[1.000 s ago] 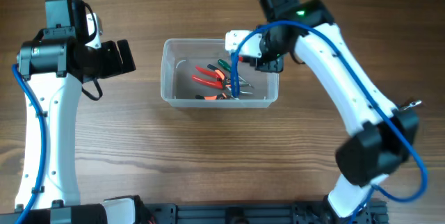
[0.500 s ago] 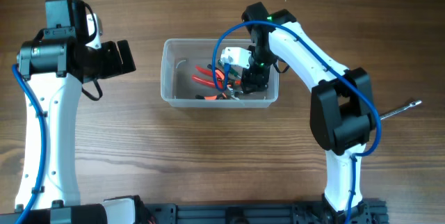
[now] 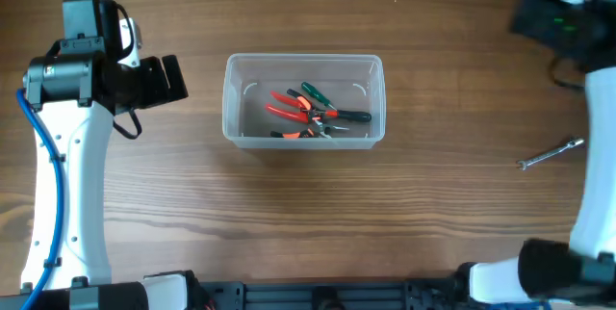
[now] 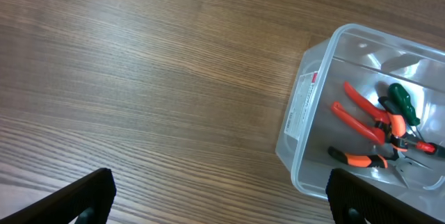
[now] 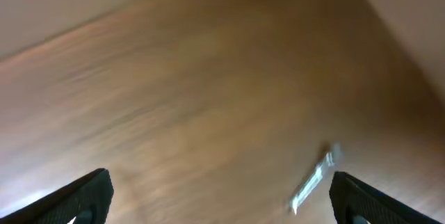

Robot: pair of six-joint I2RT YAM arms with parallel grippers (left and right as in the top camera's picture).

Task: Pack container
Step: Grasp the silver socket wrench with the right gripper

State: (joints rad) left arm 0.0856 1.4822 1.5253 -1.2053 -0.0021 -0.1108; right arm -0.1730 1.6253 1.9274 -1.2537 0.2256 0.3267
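Your left fingers (image 4: 89, 195) stand wide apart with nothing between them. Your right fingers (image 5: 83, 195) are just as wide and just as empty, though that view is blurred. From the left fingers the container (image 4: 303, 116) lies ahead and toward the right of the view, near but not touching, with a short end wall turned to you. From above it sits mid-bench (image 3: 289, 214) with its long axis running left to right. Inside it lie red pliers (image 4: 361, 116), a green tool (image 4: 402, 102) and orange pliers (image 4: 361, 160), crossed loosely on the floor of the tub. The left fingers are much the nearer pair to the container, just off its left end. The right fingers do not see it at all, as the right arm (image 3: 597, 156) sits at the far right edge of the bench, well apart from it. What the right fingers do see is a wrench (image 5: 313, 182), ahead of them and close to the finger at the right of the view. From above it lies on bare bench well right of the container, its shaft slanting up toward the right. I judge it the one loose piece left to pack, and the right arm's job. You would need to close across the shaft, then carry it left. It is thin and flat, so it may slip.
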